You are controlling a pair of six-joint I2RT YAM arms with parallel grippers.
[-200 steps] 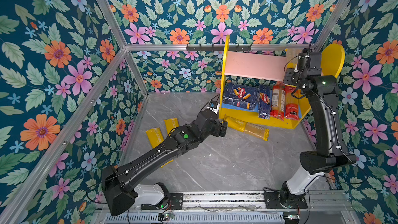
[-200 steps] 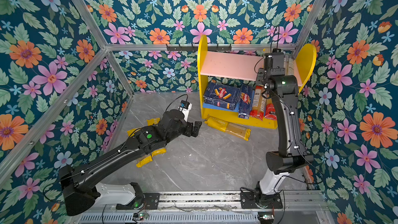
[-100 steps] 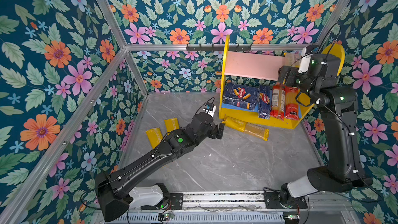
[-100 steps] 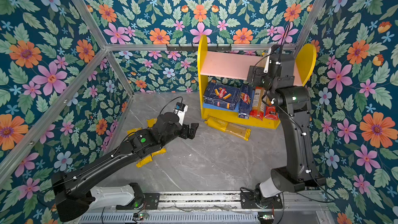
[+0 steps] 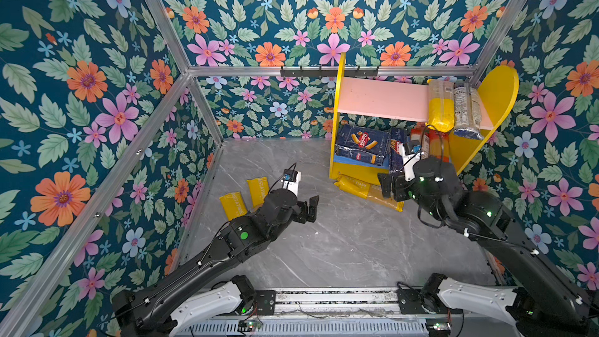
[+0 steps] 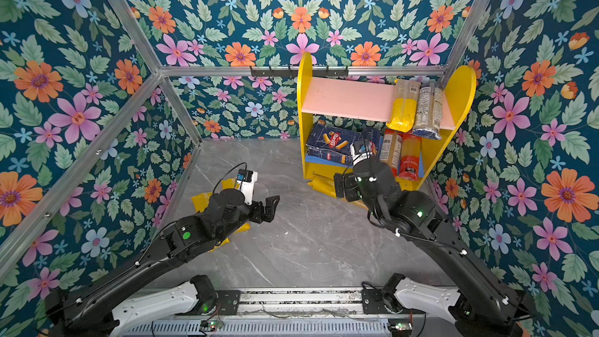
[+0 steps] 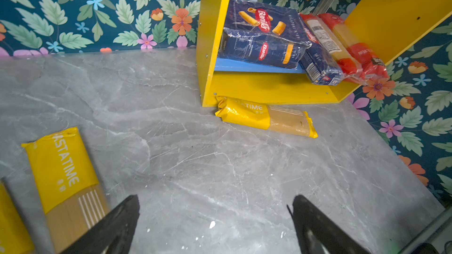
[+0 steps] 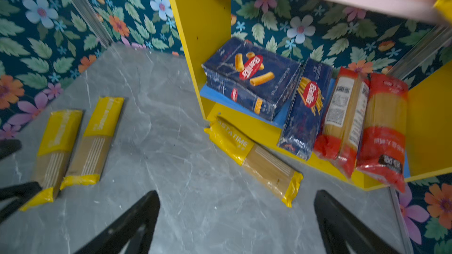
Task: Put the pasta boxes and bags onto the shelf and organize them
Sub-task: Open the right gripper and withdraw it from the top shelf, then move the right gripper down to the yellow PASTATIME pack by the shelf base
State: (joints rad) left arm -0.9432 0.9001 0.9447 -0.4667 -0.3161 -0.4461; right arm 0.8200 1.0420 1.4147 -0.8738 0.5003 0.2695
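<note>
Dropping from the pink upper board (image 5: 382, 98), the right gripper (image 8: 236, 216) now hangs empty, fingers spread, near the yellow-ended bag (image 8: 254, 162) at the six-o'clock foot of the shelf (image 5: 337, 118). Two bags (image 5: 439, 108) lie up top at two o'clock, so three remain on the floor (image 5: 324, 248). Left gripper (image 7: 215, 216) is spread and empty too; its arm (image 5: 227, 248) hides much of the nine-o'clock pair (image 8: 61, 142) in both top views.

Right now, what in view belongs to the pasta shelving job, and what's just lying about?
Job:
- shelf
- blue board: wide Barilla box, narrow Barilla box, two red-ended bags
- pink board: yellow-ended bag, white-label bag
- floor: bag at the shelf's foot, two bags at left

Not job, fixtures only:
- black hook rail
- aluminium frame
</note>
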